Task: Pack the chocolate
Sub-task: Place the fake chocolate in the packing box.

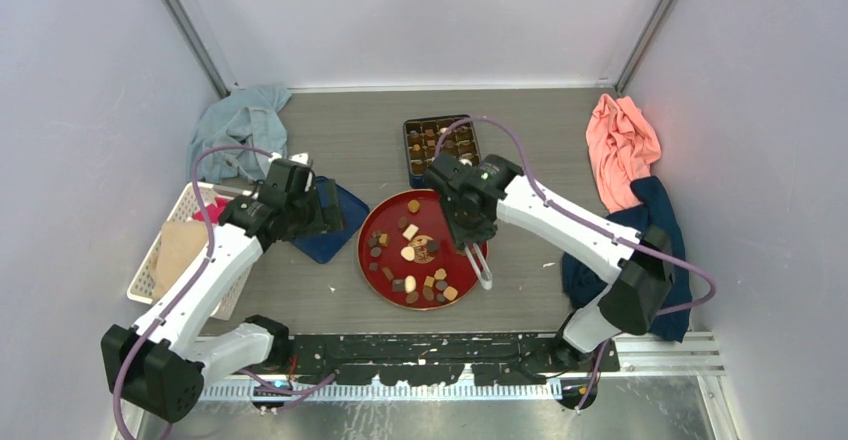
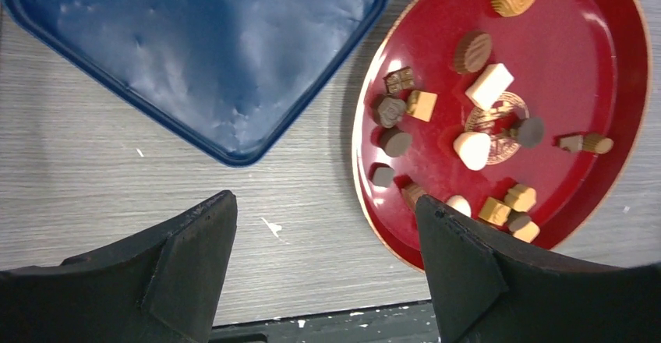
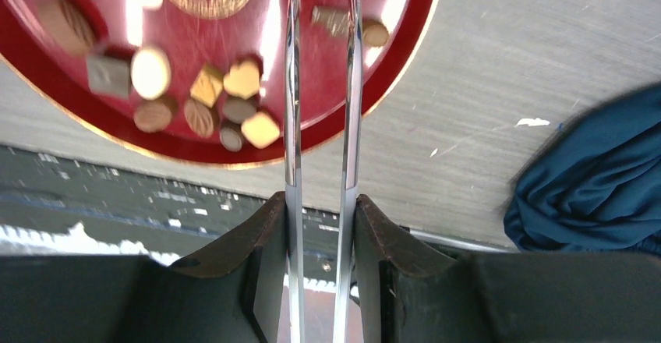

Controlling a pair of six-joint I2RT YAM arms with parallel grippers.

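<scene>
On the grey table (image 1: 330, 290), the chocolate (image 1: 410, 232) is judged light, slick and fragile, best pinched sidewise by tongs (image 3: 292, 109) clenched in the right jaws; the left jaws are released.

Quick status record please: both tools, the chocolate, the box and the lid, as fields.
left tool: open, empty, over the table between blue lid and red plate
right tool: shut on metal tongs reaching over the plate
chocolate: many loose pieces on the plate
box: beyond the plate, pieces in it
blue lid: off the box, lying left of the plate
</scene>
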